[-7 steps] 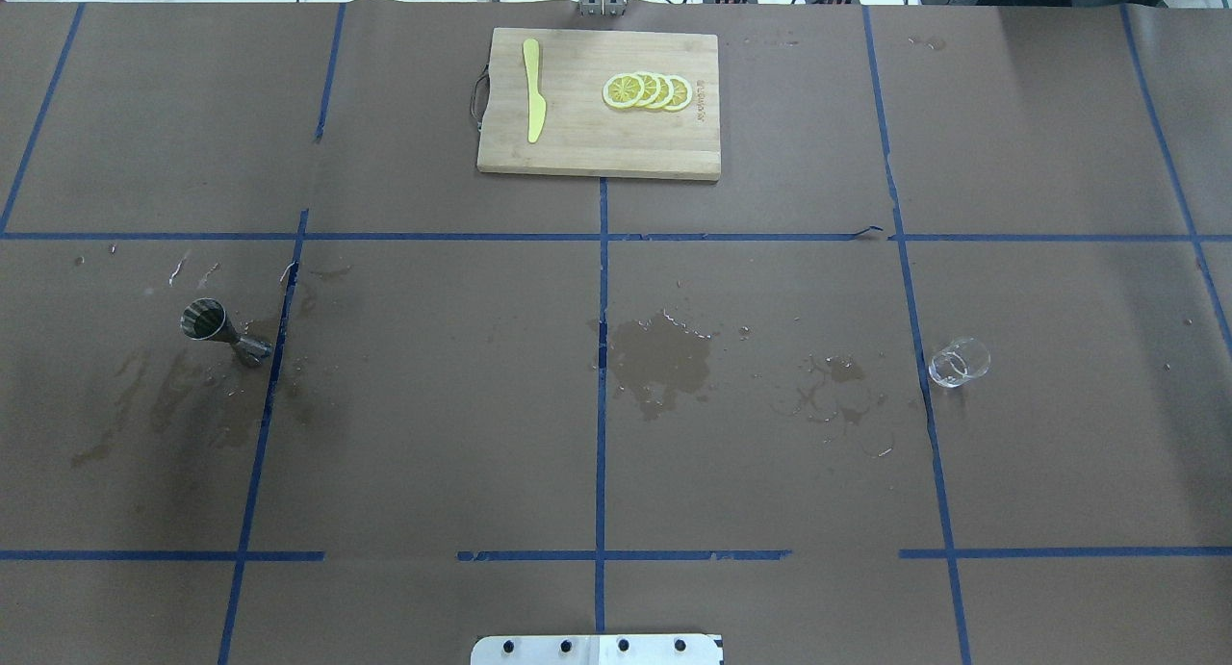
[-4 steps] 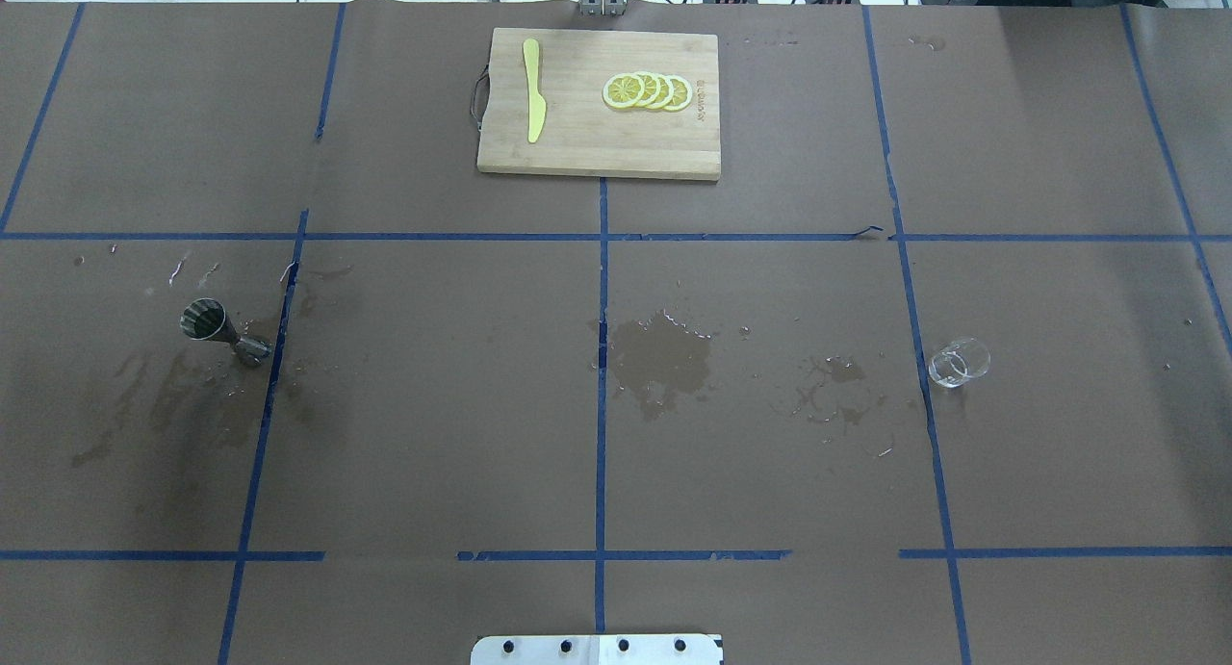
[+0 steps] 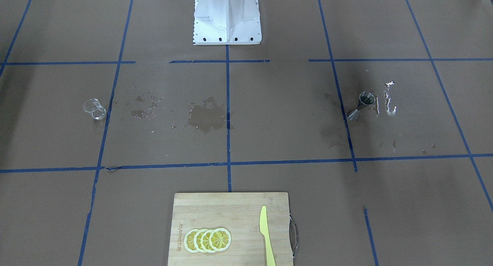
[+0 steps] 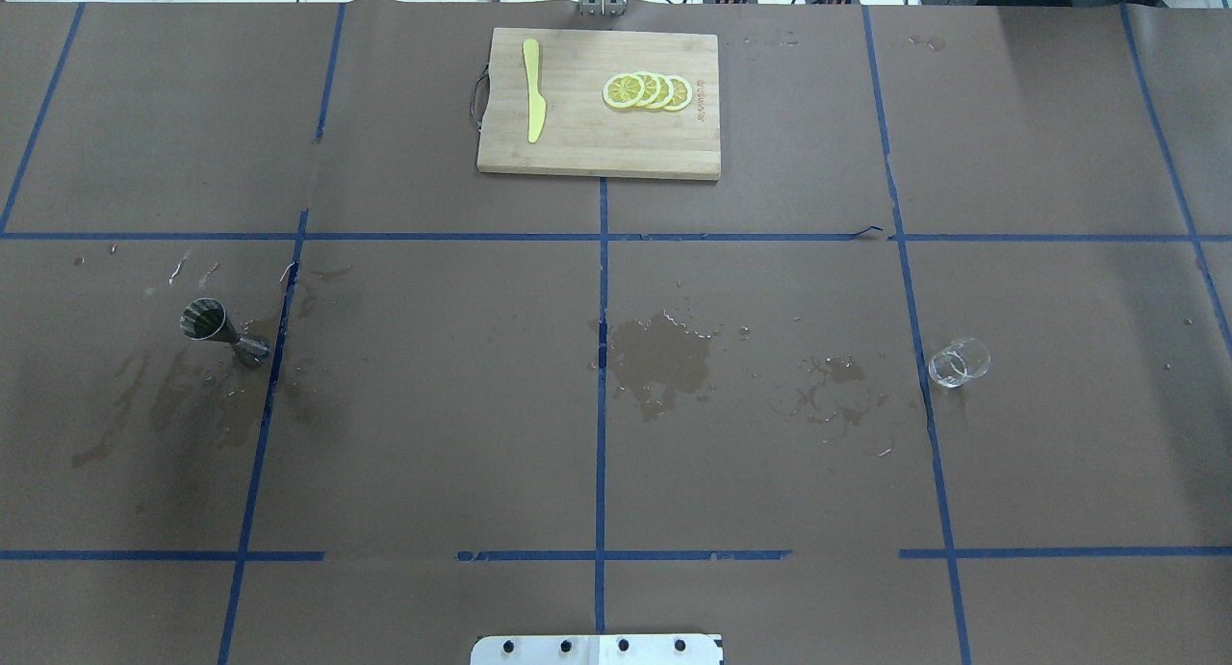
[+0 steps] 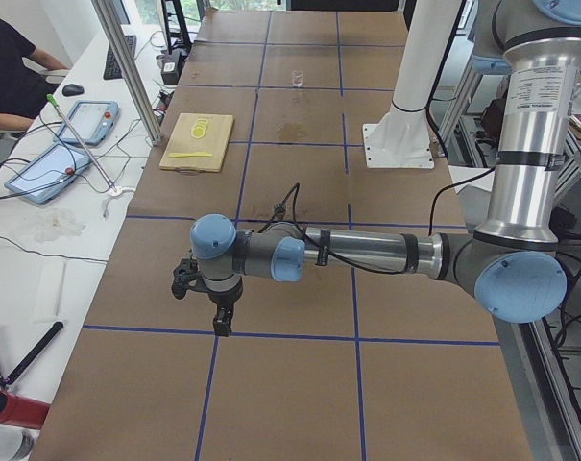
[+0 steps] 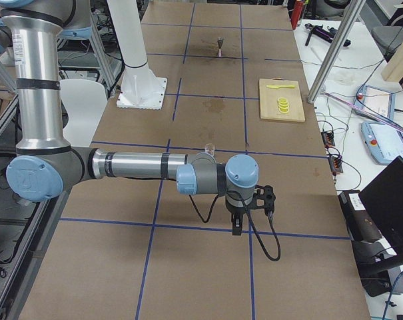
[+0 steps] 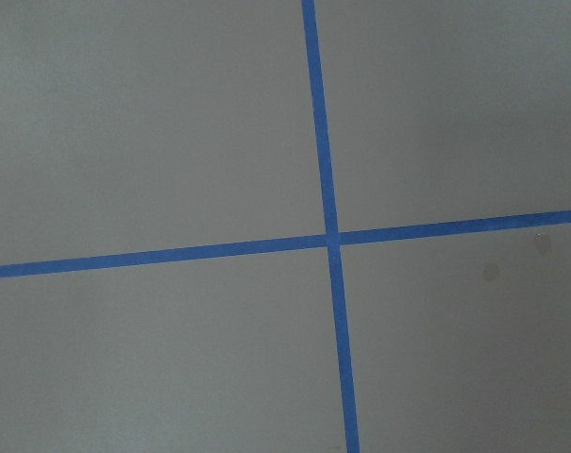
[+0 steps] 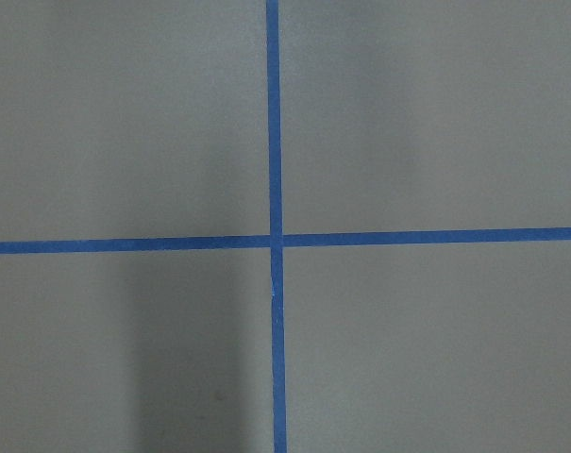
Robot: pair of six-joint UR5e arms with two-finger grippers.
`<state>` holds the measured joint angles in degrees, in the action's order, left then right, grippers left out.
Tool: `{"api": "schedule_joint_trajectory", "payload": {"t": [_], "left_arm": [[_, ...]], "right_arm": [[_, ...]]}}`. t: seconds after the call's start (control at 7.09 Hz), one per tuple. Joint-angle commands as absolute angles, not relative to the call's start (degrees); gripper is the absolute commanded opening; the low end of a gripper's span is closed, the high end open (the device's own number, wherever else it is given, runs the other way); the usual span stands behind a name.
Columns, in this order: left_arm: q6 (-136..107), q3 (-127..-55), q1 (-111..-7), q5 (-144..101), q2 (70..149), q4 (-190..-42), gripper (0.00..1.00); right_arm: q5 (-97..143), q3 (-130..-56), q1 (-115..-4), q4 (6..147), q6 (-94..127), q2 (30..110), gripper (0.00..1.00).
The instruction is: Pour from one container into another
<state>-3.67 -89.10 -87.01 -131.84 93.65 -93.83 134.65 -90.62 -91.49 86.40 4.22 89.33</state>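
Brown, blue-taped table (image 3: 269, 116) in the front view carries a steel jigger (image 3: 364, 103) on the robot's left and a glass (image 3: 94, 109) far to its right; side views show both forearms level, left gripper (image 5: 221, 325) and right gripper (image 6: 236, 228) pointing down, jaws impossible to judge.

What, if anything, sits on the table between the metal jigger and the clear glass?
Nothing solid. Only wet patches lie between the jigger and the glass. The cutting board sits well off that line, farther from the robot.
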Motion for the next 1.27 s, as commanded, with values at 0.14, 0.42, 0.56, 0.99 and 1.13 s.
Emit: {"api": "schedule_joint_trajectory", "payload": {"t": [0.14, 0.42, 0.56, 0.99, 1.13], "left_arm": [[-3.7, -88.95, -87.01, -131.75, 93.43, -94.48, 1.0], [-3.69, -88.86, -87.27, -131.84, 93.25, -95.18, 1.0], [-2.39, -88.86, -87.19, -131.92, 92.73, -95.19, 1.0], [-1.67, -88.86, -87.19, -131.92, 92.72, -95.19, 1.0], [-1.67, -88.86, -87.27, -132.01, 92.72, -95.19, 1.0]], "right_arm": [[134.65, -90.7, -91.49, 86.4, 4.22, 89.3, 1.0], [134.65, -90.7, -91.49, 86.4, 4.22, 89.12, 1.0], [134.65, -90.7, -91.49, 86.4, 4.22, 89.12, 1.0], [134.65, -90.7, -91.49, 86.4, 4.22, 89.12, 1.0], [134.65, -90.7, -91.49, 86.4, 4.22, 89.12, 1.0]]}}
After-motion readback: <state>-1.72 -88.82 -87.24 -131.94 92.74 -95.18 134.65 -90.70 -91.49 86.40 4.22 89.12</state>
